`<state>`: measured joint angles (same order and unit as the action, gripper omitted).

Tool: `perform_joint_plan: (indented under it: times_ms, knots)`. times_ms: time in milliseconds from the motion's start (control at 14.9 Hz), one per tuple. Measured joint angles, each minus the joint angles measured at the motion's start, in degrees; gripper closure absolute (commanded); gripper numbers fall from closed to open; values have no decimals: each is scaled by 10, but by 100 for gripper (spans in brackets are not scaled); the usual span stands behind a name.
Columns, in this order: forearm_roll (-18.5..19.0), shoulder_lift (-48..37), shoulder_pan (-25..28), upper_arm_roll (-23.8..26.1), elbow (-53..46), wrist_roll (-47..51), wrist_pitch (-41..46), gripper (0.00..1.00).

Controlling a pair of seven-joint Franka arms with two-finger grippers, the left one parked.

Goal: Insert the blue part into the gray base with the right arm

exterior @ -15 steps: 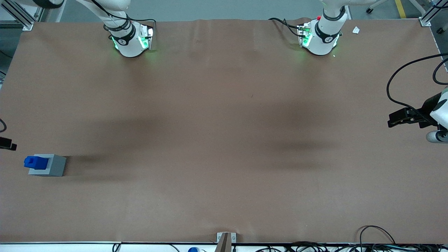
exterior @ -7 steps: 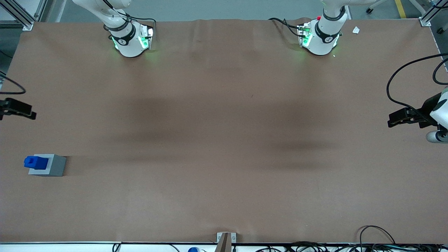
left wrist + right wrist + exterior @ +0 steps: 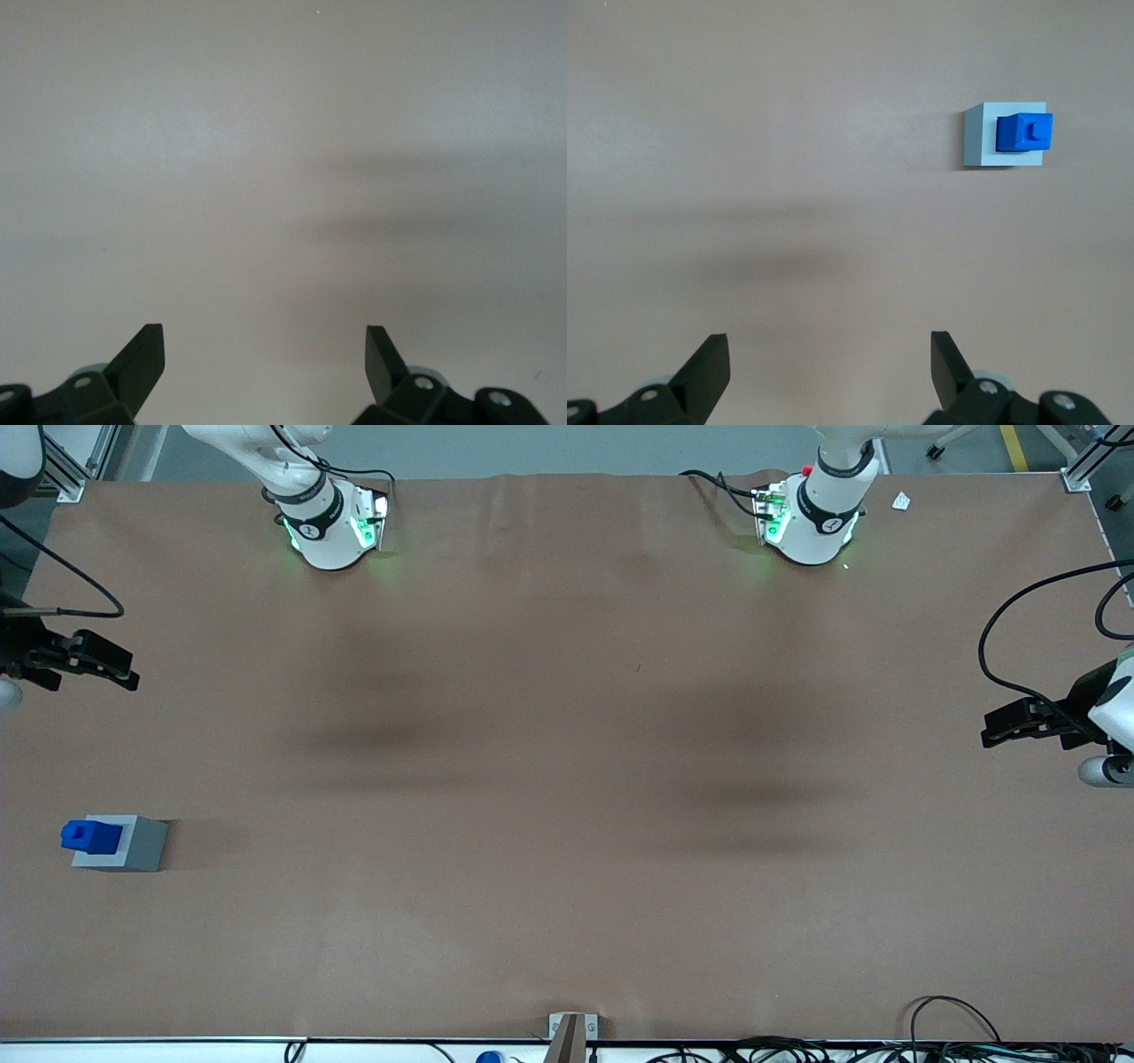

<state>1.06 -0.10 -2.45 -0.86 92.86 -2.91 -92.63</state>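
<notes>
The gray base [image 3: 133,847] stands on the brown table at the working arm's end, nearer the front camera. The blue part [image 3: 89,836] sits in the base's top, its stepped nub up and its body within the base's edges. Both show in the right wrist view: the gray base [image 3: 980,140] with the blue part [image 3: 1022,133] on it. My right gripper [image 3: 113,669] hangs open and empty at the table's edge, well above and farther from the front camera than the base. Its fingertips [image 3: 710,359] stand wide apart in the wrist view.
The brown table [image 3: 567,779] spreads wide. The two arm bases [image 3: 332,527] stand at the table's edge farthest from the front camera. A metal bracket [image 3: 571,1032] and cables lie along the near edge.
My right gripper has moved away from the base, farther from the front camera and a little inward over the table. The blue part and gray base have not moved.
</notes>
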Motion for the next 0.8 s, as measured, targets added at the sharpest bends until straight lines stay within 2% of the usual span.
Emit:
perform_joint_plan:
  times_ms: [536,804]
  knots:
    - [-1,-8,-12,-4,-9,3,-4,0]
    - [-1,-8,7,2,-9,71,14,0]
